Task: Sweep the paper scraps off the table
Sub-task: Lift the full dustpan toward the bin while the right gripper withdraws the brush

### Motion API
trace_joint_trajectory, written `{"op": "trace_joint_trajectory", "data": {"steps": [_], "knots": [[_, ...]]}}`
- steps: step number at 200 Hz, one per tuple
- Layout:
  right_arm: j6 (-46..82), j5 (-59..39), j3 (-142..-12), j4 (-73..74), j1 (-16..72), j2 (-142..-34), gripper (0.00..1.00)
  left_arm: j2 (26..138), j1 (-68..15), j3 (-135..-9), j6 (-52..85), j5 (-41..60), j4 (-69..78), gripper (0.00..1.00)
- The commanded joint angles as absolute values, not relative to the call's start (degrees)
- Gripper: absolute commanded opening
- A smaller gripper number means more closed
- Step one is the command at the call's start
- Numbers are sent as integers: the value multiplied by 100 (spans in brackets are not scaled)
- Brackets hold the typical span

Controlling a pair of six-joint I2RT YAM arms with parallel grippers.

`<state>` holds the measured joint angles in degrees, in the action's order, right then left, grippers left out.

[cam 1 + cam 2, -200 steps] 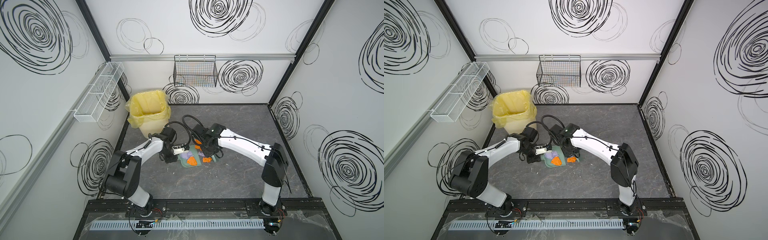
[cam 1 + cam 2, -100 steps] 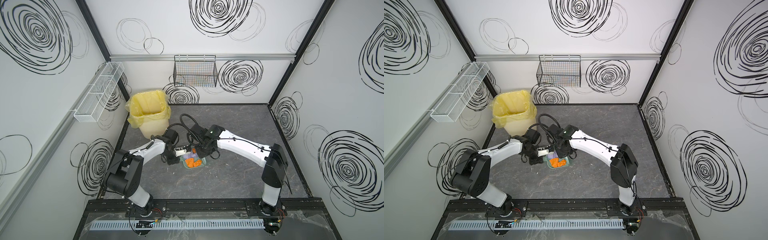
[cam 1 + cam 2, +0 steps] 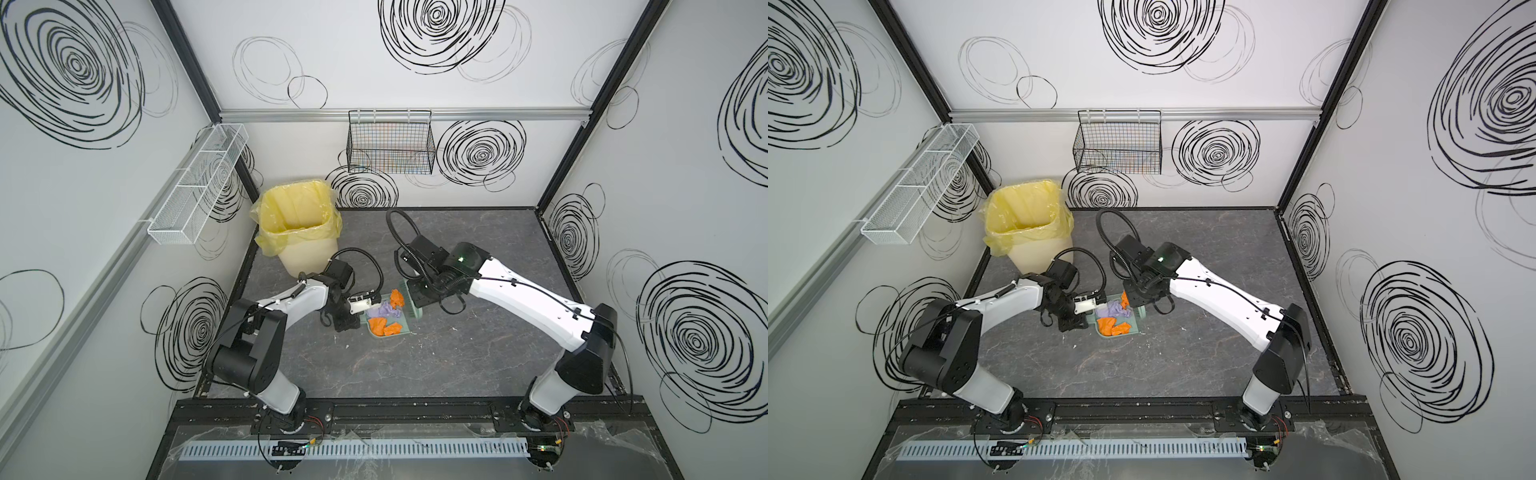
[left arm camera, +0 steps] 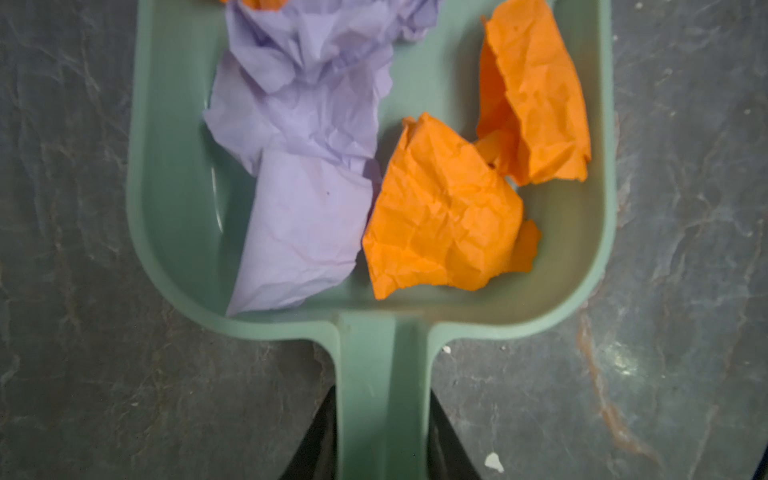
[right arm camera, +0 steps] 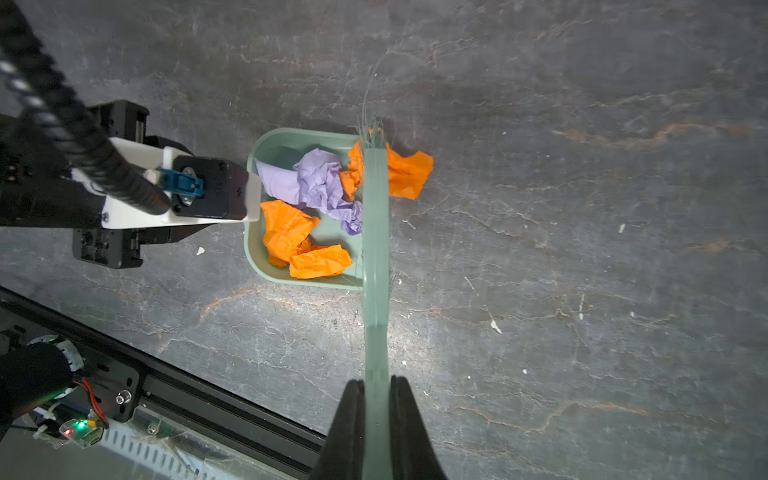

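White walls (image 3: 353, 62) scrawled with black swirls enclose the dark grey veined counter (image 3: 457, 353); a yellow-lined bin (image 3: 307, 257) stands at its far left corner. Paper scraps (image 4: 440, 208) lie in the green dustpan (image 4: 174, 208), its handle clamped in the left jaws; the right jaws clamp the brush (image 5: 376, 249).

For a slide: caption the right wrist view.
Right gripper holds brush across dustpan's mouth; orange and lavender paper scraps inside, one orange scrap outside.
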<state>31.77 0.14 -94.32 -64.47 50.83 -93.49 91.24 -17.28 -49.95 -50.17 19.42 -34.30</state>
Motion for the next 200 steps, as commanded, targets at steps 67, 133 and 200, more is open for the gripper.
{"op": "trace_joint_trajectory", "data": {"steps": [67, 133, 200], "knots": [[3264, 60, -8293, -6223, 4340, -8211, 0, 8218, -1191, -4956, -5475, 2826, -4061, 0], [3234, -41, -7689, -5930, 4188, -7947, 0, 7510, -935, -5447, -5749, 2927, -4961, 0], [3252, -109, -7408, -5766, 4174, -7805, 0, 7764, -166, -7189, -6401, 3003, -6296, 0]]}}
